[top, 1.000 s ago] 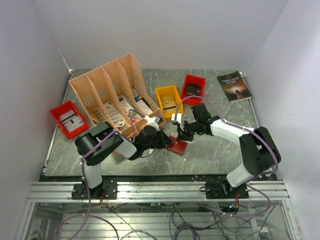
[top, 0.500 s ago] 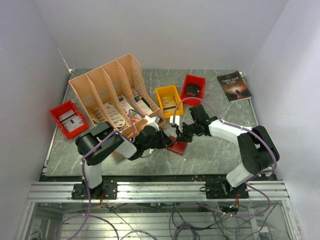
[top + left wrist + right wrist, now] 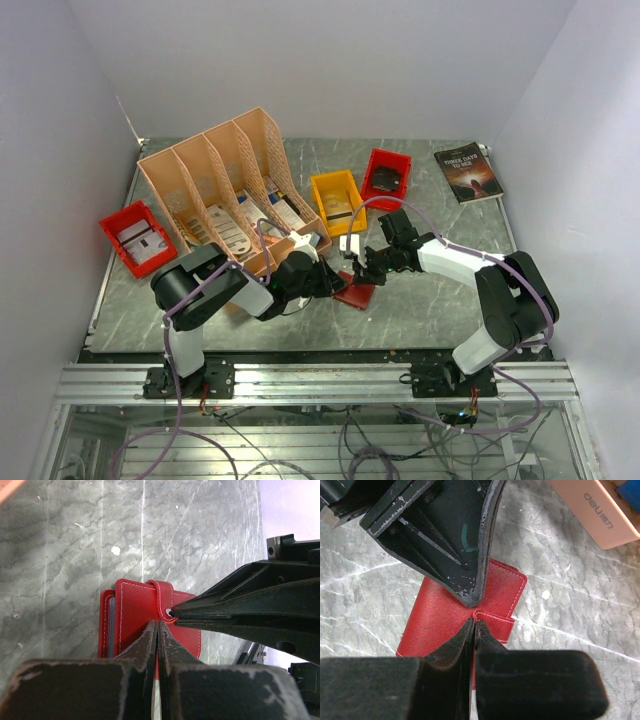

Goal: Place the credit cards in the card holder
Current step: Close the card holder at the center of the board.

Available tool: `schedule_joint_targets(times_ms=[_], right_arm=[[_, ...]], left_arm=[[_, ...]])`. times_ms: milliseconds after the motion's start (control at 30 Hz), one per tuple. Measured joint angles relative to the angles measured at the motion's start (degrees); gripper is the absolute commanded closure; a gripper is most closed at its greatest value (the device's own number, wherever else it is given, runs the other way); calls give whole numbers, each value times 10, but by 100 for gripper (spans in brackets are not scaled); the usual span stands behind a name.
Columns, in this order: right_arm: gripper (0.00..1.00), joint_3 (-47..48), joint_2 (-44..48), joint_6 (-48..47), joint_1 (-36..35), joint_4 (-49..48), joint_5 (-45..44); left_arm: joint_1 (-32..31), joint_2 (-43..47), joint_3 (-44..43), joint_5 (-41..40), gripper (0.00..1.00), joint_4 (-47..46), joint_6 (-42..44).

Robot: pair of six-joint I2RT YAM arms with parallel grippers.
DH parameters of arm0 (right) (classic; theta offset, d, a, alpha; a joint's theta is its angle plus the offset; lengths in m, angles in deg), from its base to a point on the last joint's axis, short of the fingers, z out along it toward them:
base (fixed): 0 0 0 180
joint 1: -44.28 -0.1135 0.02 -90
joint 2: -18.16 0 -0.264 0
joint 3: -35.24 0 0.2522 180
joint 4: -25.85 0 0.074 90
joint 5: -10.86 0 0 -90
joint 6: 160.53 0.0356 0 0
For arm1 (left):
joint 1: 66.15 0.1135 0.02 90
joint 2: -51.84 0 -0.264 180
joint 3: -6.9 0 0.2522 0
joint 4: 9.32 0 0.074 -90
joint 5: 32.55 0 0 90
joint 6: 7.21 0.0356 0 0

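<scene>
Overhead: the left gripper (image 3: 328, 280) and right gripper (image 3: 363, 270) meet over the flat red card holder (image 3: 357, 294).

Left wrist: the left gripper is shut and empty, tips on the cover.

Right wrist: the right gripper is shut on the end of the fastened strap (image 3: 495, 621).

The holder looks unopened, so all credit cards are left to load.

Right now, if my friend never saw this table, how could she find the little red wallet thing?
Find the big peach file rack at the back left. In front of its right end, the left gripper and right gripper meet tip to tip. Under those tips lies the card holder: flat stitched red leather with a snap strap, unlike the two hard, open red bins.
</scene>
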Motion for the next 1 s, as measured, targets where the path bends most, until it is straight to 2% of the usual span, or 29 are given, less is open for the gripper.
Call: schedule_joint_targets(times_ms=[1000], right_arm=[[100, 6, 4, -64, -29, 25, -44]], left_arm=[[0, 3, -2, 2, 93, 11, 0]])
